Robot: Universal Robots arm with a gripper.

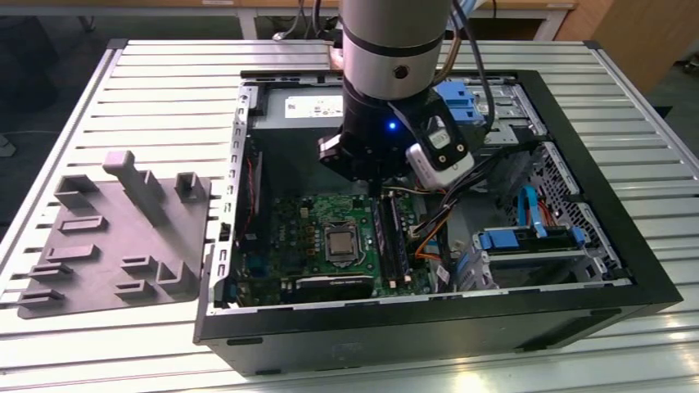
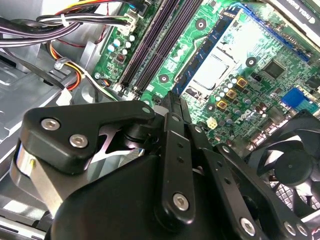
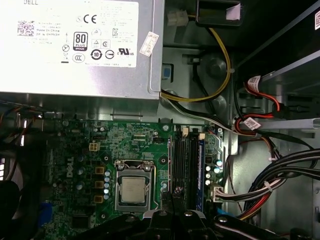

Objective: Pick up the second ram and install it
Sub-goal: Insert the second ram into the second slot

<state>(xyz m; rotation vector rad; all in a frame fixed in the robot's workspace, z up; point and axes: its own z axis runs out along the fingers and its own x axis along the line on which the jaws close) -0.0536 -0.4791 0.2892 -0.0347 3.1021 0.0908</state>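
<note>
Motherboard [image 1: 311,237] in the case [image 1: 437,332] on the table [image 1: 164,82], tool [image 1: 374,188] above, tray [image 1: 110,237] at the exterior view's left.

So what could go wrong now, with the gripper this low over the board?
1. The gripper hangs over the slots; a small offset might press on the board instead.
2. The cables lie right beside the slots and could snag on it.

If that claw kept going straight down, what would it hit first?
Probably the long black memory slots on the green motherboard, right under the gripper; how near is unclear.
</note>
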